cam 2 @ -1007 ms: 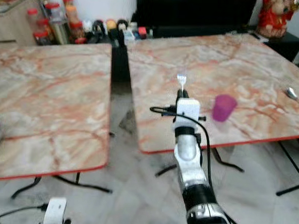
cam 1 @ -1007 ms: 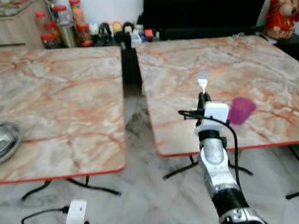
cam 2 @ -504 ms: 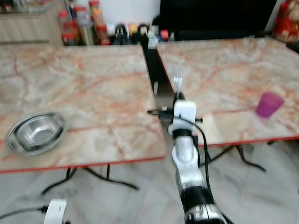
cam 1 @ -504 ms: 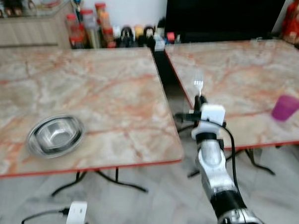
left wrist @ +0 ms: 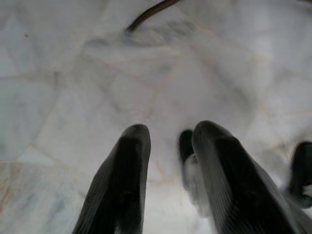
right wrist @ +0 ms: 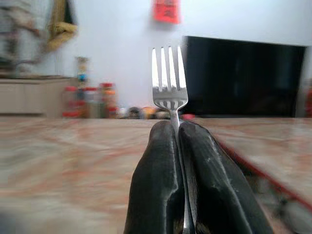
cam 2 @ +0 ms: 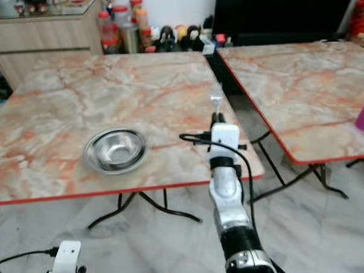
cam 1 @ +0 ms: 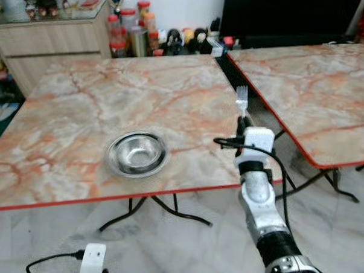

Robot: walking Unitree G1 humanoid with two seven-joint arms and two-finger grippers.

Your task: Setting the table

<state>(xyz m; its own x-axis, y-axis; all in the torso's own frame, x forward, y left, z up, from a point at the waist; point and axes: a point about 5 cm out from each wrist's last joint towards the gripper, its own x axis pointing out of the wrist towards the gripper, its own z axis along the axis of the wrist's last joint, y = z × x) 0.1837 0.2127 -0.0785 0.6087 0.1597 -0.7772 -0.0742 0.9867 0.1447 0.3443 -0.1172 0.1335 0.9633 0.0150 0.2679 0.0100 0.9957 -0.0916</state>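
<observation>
The left gripper hung idle over the floor, fingers slightly apart. The right gripper, clamped on an upright fork, was raised over the near table's right edge. A steel bowl already sat there; the fork was not yet laid beside it. A second table stood beyond.

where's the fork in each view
Left eye view: the silver metal fork stands upright above the right gripper, centre-right.
Right eye view: fork just right of centre.
Right wrist view: fork upper centre, clamped between the fingers.
Left wrist view: floor and fingers.
Shared landmark: the black screen.
</observation>
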